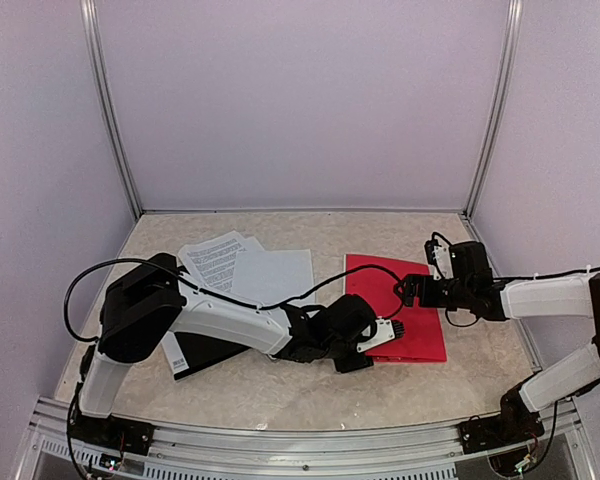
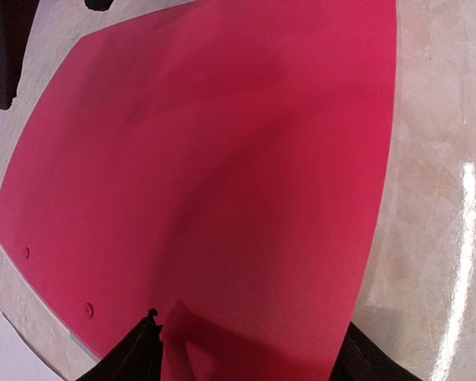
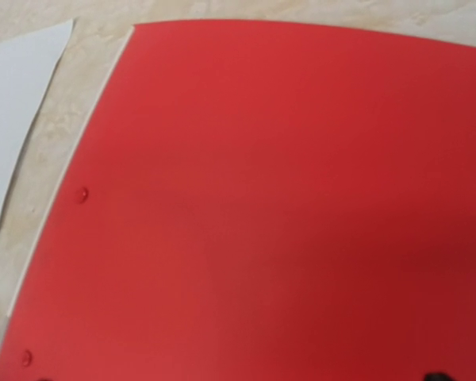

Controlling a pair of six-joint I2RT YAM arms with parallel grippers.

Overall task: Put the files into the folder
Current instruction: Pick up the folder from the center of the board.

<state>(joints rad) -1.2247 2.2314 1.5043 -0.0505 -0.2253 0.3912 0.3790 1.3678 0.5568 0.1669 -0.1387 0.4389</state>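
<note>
The red folder (image 1: pixel 395 300) lies closed and flat on the table right of centre. The files, a blank white sheet (image 1: pixel 273 276) overlapping a printed one (image 1: pixel 215 258), lie to its left. My left gripper (image 1: pixel 390 333) is low over the folder's near left part. In the left wrist view the folder (image 2: pixel 222 159) fills the frame and the left gripper (image 2: pixel 251 324) is open, its fingers wide apart over the red cover. My right gripper (image 1: pixel 408 291) hovers open over the folder's middle and holds nothing. The right wrist view shows the folder (image 3: pixel 285 198) and a sheet's edge (image 3: pixel 16 103).
A black flat item with a white label (image 1: pixel 205 355) lies under my left arm at the near left. White walls and metal posts (image 1: pixel 115 110) close in the table at the back and sides. Bare beige tabletop (image 1: pixel 280 395) runs along the near edge.
</note>
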